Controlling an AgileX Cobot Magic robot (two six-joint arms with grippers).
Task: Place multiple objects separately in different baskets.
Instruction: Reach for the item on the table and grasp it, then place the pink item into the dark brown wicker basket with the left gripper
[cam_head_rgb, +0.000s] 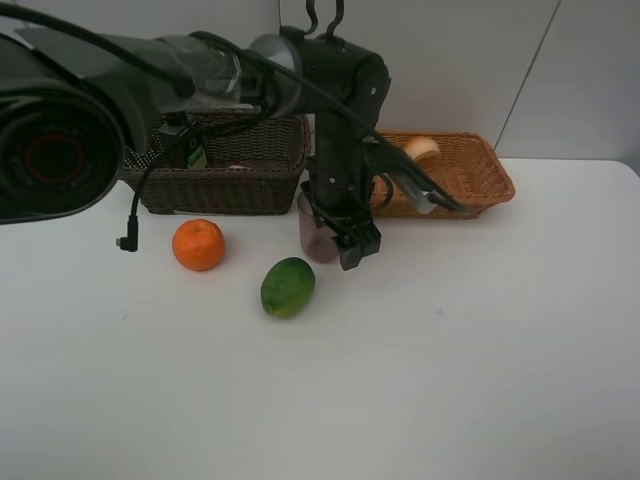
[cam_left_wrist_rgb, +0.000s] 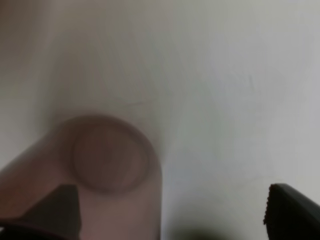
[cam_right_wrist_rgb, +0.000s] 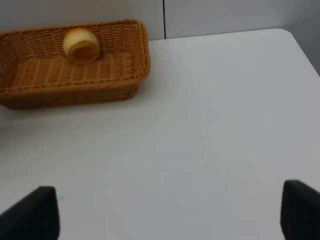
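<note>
1. Hanging by the purple cup (cam_left_wrist_rgb: 107, 155), the left gripper (cam_left_wrist_rgb: 170, 215) is wide open and empty, likely ready to grab it.
2. The cup sits on the table (cam_head_rgb: 450, 350) near the dark basket (cam_head_rgb: 225, 190), not yet put away.

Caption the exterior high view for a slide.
Left claw open at the mauve cup; tangerine and green fruit lie before the dark basket and tan basket.

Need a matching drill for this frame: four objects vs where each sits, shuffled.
1 tangerine
2 green fruit
3 mauve cup
4 peach

A in the tan basket
B partly behind the left hand
C on the table, in front of the dark basket's middle
D on the table, nearest its front edge

Pairs: 1-C, 2-D, 3-B, 4-A
</note>
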